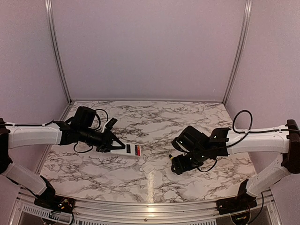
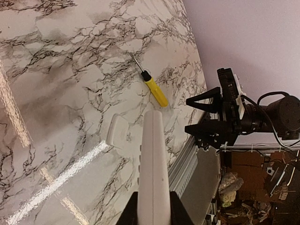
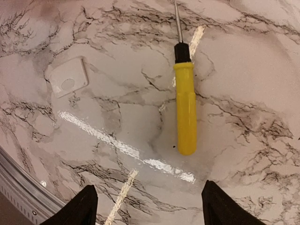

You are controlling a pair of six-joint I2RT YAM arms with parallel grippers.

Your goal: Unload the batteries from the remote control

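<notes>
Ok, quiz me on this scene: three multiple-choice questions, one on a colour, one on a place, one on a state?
1. Handle of the screwdriver: A red; B green; C yellow.
2. The small white cover lies: A on the screwdriver; B flat on the marble table; C in the right arm's jaws.
3. The remote control is: A gripped in the left arm's jaws; B lying untouched; C in the right arm's jaws.
Answers: C, plainly yellow; B, it rests on marble, apart from the screwdriver; A, the left wrist view shows it clamped between those jaws.
</notes>
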